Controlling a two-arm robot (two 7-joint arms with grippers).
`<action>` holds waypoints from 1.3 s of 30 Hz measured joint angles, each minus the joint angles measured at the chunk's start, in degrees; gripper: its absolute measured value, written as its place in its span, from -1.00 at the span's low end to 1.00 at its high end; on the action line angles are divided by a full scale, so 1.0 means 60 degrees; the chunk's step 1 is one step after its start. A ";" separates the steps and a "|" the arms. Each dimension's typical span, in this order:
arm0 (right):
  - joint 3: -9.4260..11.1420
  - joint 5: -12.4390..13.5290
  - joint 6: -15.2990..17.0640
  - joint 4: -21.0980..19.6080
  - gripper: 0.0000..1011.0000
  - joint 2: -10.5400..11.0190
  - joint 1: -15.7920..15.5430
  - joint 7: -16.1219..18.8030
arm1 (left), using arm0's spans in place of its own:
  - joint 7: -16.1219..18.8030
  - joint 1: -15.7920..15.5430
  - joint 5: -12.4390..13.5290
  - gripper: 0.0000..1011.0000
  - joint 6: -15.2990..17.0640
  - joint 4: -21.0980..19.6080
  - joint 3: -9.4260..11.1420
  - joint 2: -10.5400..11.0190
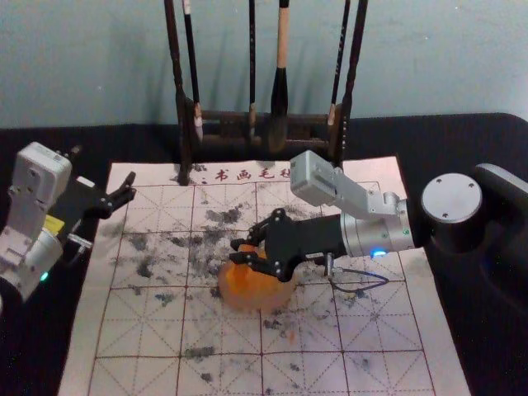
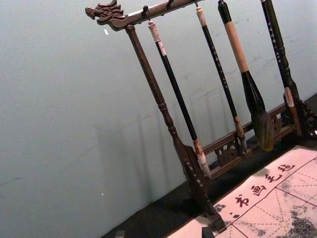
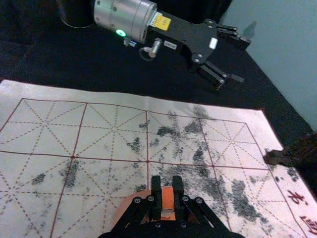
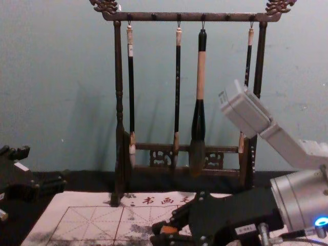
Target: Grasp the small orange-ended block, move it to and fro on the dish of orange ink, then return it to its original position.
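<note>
Pale blue-green wall (image 4: pixel 51 77) behind, small orange block (image 3: pixel 168 199) pinched in the black right gripper (image 1: pixel 238 251), over a round orange-inked dish (image 1: pixel 285 299), white gridded cloth (image 1: pixel 132 330) beneath, left gripper (image 1: pixel 104 165) idle beside it, fingers spread, dark wooden brush rack (image 4: pixel 118 102) beyond.

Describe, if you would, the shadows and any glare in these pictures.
Chest view: soft shadow on the wall, left of the brush rack; head view: a blue light glaring on the right arm; left wrist view: faint wall shadows.
</note>
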 joint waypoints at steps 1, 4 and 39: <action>0.0012 -0.0012 -0.0002 0.0027 -0.74 -0.0003 0.0016 -0.0025 | 0.0001 0.0000 0.0000 0.98 0.0000 0.0000 0.0000 0.0000; 0.0024 -0.0031 -0.0005 0.0063 -0.74 -0.0004 0.0031 -0.0051 | 0.0001 -0.0001 0.0000 0.98 0.0000 0.0000 0.0001 0.0000; 0.0472 -0.0052 0.0063 -0.0696 -0.74 0.0524 -0.0238 -0.0343 | 0.0001 0.0000 0.0001 0.98 0.0000 0.0000 0.0000 0.0000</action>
